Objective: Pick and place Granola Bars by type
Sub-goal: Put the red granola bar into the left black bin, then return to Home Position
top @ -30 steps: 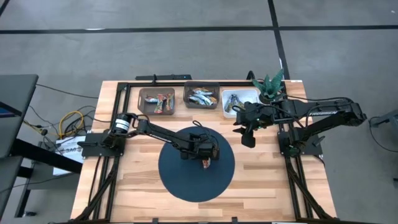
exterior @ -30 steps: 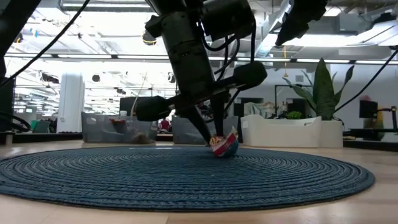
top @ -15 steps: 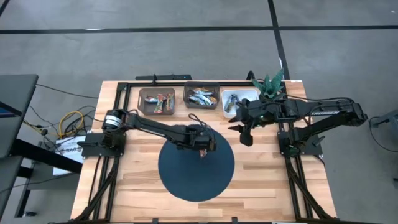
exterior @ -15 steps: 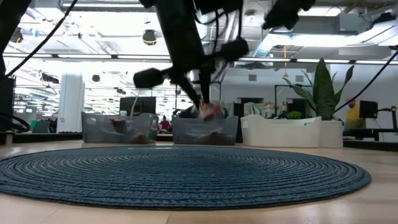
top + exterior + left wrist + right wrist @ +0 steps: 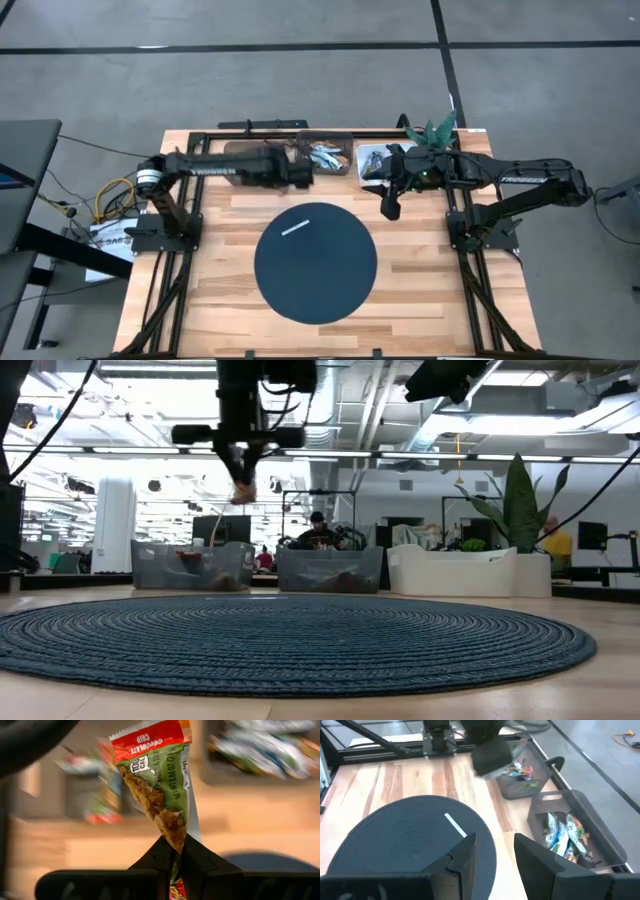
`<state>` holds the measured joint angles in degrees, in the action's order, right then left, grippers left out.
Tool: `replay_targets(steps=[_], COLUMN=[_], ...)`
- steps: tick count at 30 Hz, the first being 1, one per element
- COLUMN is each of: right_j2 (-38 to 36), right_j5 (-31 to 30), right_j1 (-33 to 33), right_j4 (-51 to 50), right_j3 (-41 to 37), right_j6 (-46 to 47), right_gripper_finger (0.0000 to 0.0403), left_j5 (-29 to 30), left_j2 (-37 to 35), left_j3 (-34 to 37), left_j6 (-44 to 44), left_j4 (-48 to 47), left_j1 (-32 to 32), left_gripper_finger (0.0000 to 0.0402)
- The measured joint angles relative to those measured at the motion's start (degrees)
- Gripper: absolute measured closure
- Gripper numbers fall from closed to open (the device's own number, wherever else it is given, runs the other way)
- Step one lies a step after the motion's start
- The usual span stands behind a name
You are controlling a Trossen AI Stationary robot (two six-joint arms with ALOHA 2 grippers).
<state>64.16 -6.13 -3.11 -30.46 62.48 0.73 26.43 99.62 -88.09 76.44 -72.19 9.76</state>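
1. The left gripper pinches a shiny red-and-green chocolate-chip granola bar by one thin end only, the wrapper standing up out of the closed fingers. My guess is that so narrow a hold could let the bar twist or slip free while it is carried.

2. In the high view the left gripper hangs at the back of the light wooden slatted table, about between the left dark rectangular bin and the middle dark rectangular bin. A release here could send the bar onto a rim or into the wrong sort (the low view shows it held well above the bins).

3. The right gripper hovers with its fingers spread and empty beside the white rectangular bin, near the left arm's end; a crossing move could bring the two arms into contact.

4. A thin pale strip lies on the round dark blue woven mat; I cannot tell what it is.

5. The left bin is largely covered by the arm from above, so its contents are hard to make out there. The left wrist view shows the bins only as blurs. The white bin's bars are too small to sort by colour.
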Motion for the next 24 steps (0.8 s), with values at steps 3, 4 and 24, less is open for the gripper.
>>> replay_targets(steps=[3,4,24], right_j2=[0.0,0.0,0.0], right_j5=[0.02,0.0,-0.92], right_j1=[-0.63,-0.78,-3.61], right_j4=[1.49,2.11,3.93], right_j3=[0.0,0.0,0.0], right_j6=[-1.78,-2.11,-0.75], right_gripper_finger=[0.0278,0.0278,0.0278], left_j5=[1.19,1.29,-4.03], left_j2=[-1.4,-1.67,-1.82], left_j3=[0.0,0.0,0.2], left_j6=[-4.57,-6.32,-28.94], left_j4=[-2.26,-2.63,-5.28], left_j1=[4.56,6.02,20.83], left_gripper_finger=[0.0388,0.0388,0.0286])
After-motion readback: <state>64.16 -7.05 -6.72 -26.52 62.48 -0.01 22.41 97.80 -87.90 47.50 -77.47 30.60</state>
